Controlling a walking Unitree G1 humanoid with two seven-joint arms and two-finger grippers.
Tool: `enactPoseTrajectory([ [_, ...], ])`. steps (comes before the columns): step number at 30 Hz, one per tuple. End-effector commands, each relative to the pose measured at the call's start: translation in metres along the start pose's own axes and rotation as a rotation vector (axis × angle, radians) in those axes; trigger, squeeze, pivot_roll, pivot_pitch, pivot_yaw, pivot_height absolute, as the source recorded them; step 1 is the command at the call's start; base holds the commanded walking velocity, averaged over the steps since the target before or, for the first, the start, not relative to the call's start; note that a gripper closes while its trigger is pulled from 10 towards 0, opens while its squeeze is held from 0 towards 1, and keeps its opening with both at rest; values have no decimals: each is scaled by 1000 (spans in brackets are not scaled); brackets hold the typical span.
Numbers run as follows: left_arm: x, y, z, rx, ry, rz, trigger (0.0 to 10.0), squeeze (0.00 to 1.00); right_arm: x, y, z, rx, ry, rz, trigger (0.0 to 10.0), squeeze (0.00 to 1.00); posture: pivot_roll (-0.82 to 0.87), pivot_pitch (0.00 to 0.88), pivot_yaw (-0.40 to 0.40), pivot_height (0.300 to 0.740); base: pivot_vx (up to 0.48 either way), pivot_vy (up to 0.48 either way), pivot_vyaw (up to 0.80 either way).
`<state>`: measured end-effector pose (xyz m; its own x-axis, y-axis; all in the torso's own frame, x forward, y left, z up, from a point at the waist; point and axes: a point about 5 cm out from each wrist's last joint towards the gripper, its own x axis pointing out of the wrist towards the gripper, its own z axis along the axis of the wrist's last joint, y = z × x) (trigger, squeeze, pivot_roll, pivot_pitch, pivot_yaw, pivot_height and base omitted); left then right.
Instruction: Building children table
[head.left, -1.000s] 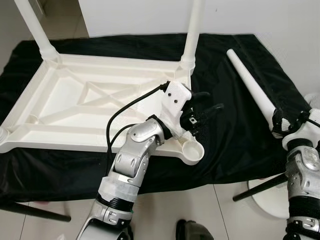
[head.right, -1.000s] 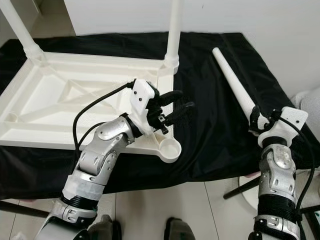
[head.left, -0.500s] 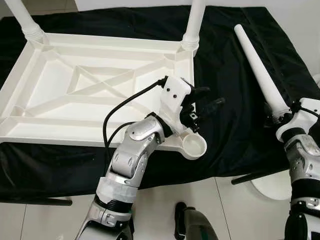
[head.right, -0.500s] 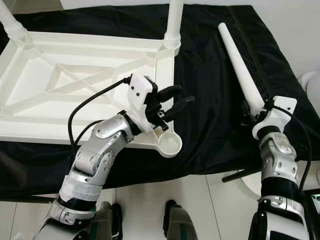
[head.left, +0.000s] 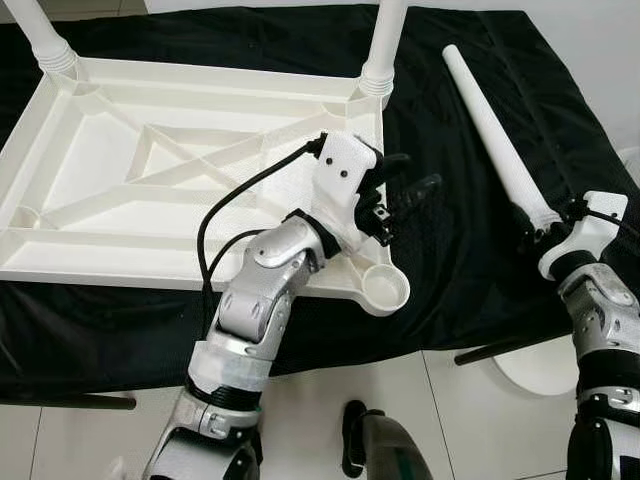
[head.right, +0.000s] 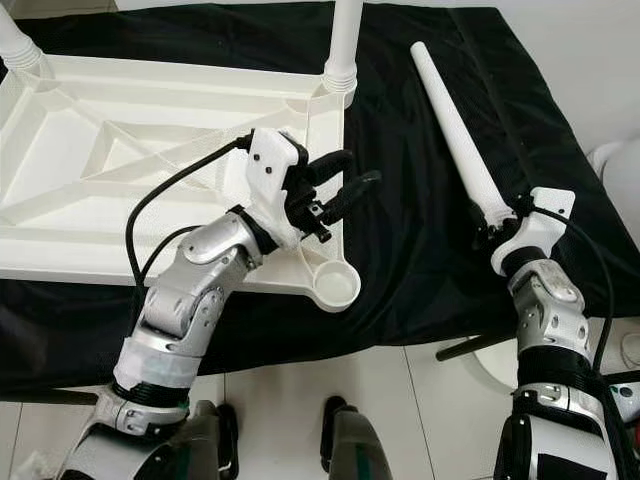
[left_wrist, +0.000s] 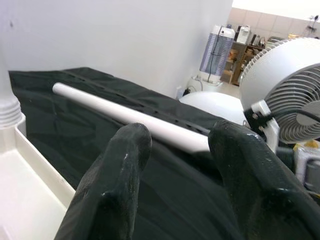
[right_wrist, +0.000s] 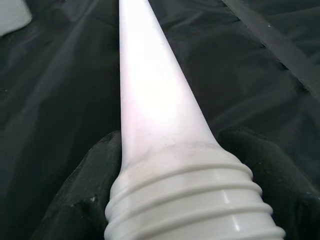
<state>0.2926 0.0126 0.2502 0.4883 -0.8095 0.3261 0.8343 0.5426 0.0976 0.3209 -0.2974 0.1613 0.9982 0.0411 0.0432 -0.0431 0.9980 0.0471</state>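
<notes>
An upturned white table top (head.left: 150, 190) lies on a black cloth (head.left: 450, 250), three legs (head.left: 385, 40) already fitted. The right gripper (head.right: 487, 228) clamps a loose leg (head.right: 450, 130) near its threaded end. The left gripper (head.left: 405, 190), fingers apart, hovers well up near the empty corner socket (head.left: 385, 290).

White plastic tabletop (head.left: 150, 190) lies upside down on black cloth, ribbed underside up, 2 legs (head.left: 385, 40) standing at far corners, near-right socket (head.left: 385, 290) empty. Loose tapered leg (head.left: 490, 130) w/ threaded end, held at right.
</notes>
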Motion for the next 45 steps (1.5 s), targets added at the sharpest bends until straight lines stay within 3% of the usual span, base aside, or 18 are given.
enactPoseTrajectory([
  [1,0,1,0,1,-4,12,10000,0,-6,1,-19,29,80,4,0,0,76,193,-45,740,0,0,0],
  [5,-1,7,-2,-7,-6,29,10000,0,-13,7,-26,20,72,-10,0,0,63,165,-39,740,0,0,0],
  [6,-1,9,-4,-15,-3,39,10000,0,-16,11,-27,-7,25,-40,10000,0,48,141,-33,740,0,0,0],
  [8,-1,16,-7,-44,11,76,10000,0,-25,31,-23,-11,-127,-106,10000,0,40,117,-20,740,0,0,0],
  [16,-2,25,-10,-56,33,121,10000,0,-30,48,-16,-3,-247,-147,10000,0,30,95,-10,740,0,0,0],
  [18,1,38,-7,-75,30,158,10000,0,-28,60,7,-12,-381,-142,10000,0,19,59,4,740,0,0,0],
  [22,4,45,-2,-90,21,169,10000,0,-26,61,24,-27,-444,-147,10000,0,8,37,8,740,0,0,0],
  [25,7,52,7,-115,-14,138,10000,0,-22,67,57,-52,-561,-126,10000,0,-3,12,24,740,0,0,0],
  [27,7,53,8,-112,-15,139,10000,0,-22,68,63,-58,-585,-117,10000,0,-3,12,24,740,0,0,0],
  [28,8,55,8,-122,-13,134,10000,98,-23,71,71,-64,-625,-112,10000,0,-2,0,28,740,0,0,0],
  [29,8,55,8,-122,-13,134,10000,98,-23,71,71,-64,-625,-112,10000,0,-2,0,28,740,0,0,0],
  [30,9,58,9,-162,-24,121,10000,1000,-23,74,79,-79,-663,-101,10000,0,-1,0,33,740,0,0,0],
  [38,11,60,23,-157,-51,34,10000,1000,-22,93,106,-123,-764,-14,10000,0,13,0,35,740,0,0,0],
  [39,13,56,30,-236,-46,-40,10000,1000,-22,101,108,-139,-767,43,10000,0,19,0,34,740,0,0,0],
  [42,13,50,36,-293,-67,-120,10000,973,-22,104,109,-171,-768,63,10000,0,22,0,34,740,0,0,0],
  [43,13,48,39,-314,-79,-144,10000,180,-22,106,109,-175,-763,80,10000,0,22,0,34,740,0,0,0],
  [44,14,47,41,-373,-88,-173,10000,0,-22,110,108,-183,-756,109,10000,0,22,0,35,740,0,0,0],
  [45,14,47,41,-373,-88,-173,10000,0,-22,110,108,-183,-756,109,10000,0,22,0,35,740,0,0,0],
])
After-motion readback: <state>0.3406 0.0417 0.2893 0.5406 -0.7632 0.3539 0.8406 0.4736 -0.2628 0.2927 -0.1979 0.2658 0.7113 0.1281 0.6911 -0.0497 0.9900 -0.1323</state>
